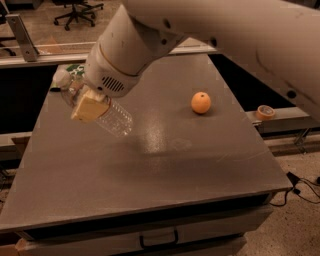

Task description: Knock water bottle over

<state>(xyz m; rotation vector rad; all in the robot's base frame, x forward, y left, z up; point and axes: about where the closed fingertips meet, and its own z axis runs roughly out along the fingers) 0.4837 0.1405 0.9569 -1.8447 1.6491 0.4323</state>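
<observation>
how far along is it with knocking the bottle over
Mostly done: the bottle is tipped far off upright, cap toward the back left, base toward the middle of the table. In hand: the tool is right on the bottle's middle, covering part of it. Left: the bottle is held up off the table, so it likely has to settle on its side and the tool pull away.

Grey bench [150,170] fills the centre of the frame. One orange [201,102] rests on it, right of centre. A tape roll [265,112] lies on a ledge off the bench's right edge. Office chair [75,10] at top left. Cables [300,186] on the floor, lower right. The jaws stand at centre left, over the bench.
</observation>
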